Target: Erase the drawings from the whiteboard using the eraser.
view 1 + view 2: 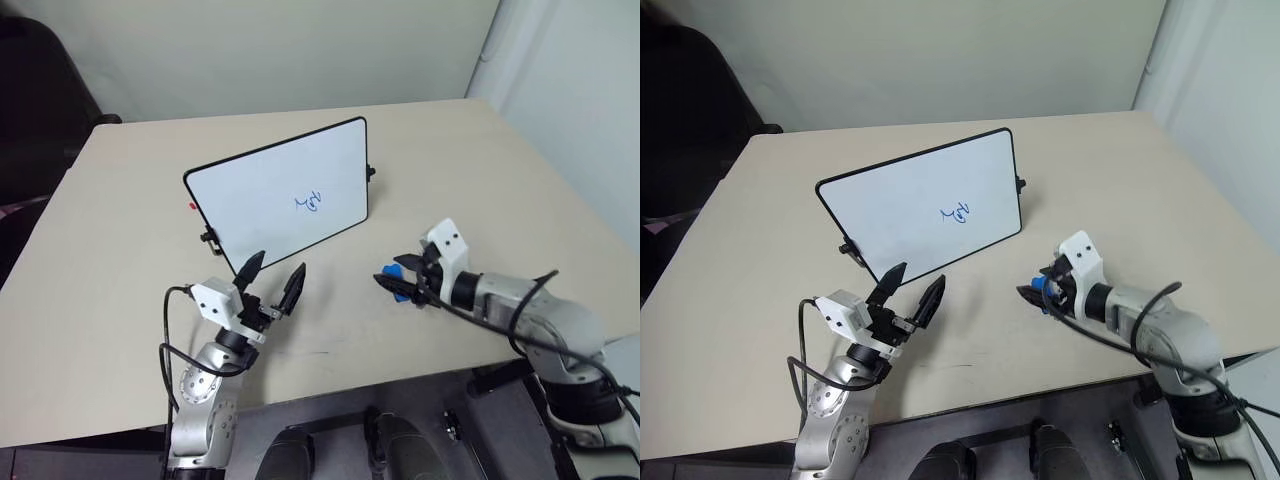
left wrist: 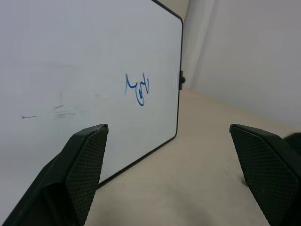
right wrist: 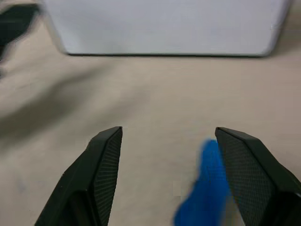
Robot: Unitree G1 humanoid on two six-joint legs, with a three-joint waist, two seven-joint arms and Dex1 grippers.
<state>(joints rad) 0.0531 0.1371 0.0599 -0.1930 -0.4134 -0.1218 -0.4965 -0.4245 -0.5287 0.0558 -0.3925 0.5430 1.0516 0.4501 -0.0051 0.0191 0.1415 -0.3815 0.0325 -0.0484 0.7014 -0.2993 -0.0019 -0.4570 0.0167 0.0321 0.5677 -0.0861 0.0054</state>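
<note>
A: Why does the whiteboard [image 1: 280,195] stand propped on the tabletop [image 1: 120,300]?

B: As I judge it, so its face tilts toward me; the drawings [image 1: 312,201] sit right of its middle.

A: And your grippers?

B: My left gripper [image 1: 270,280] waits unclenched just before the board's lower edge. My right gripper [image 3: 164,179] is spread, holding nothing, with the eraser [image 3: 204,193] lying between its fingers beside one of them, ready for gripping

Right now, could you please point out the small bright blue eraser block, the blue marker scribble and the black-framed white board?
small bright blue eraser block [image 3: 203,190]: right wrist view, its middle.
blue marker scribble [image 1: 312,201]: left eye view, centre of the loops.
black-framed white board [image 1: 250,205]: left eye view, bare white face.
</note>
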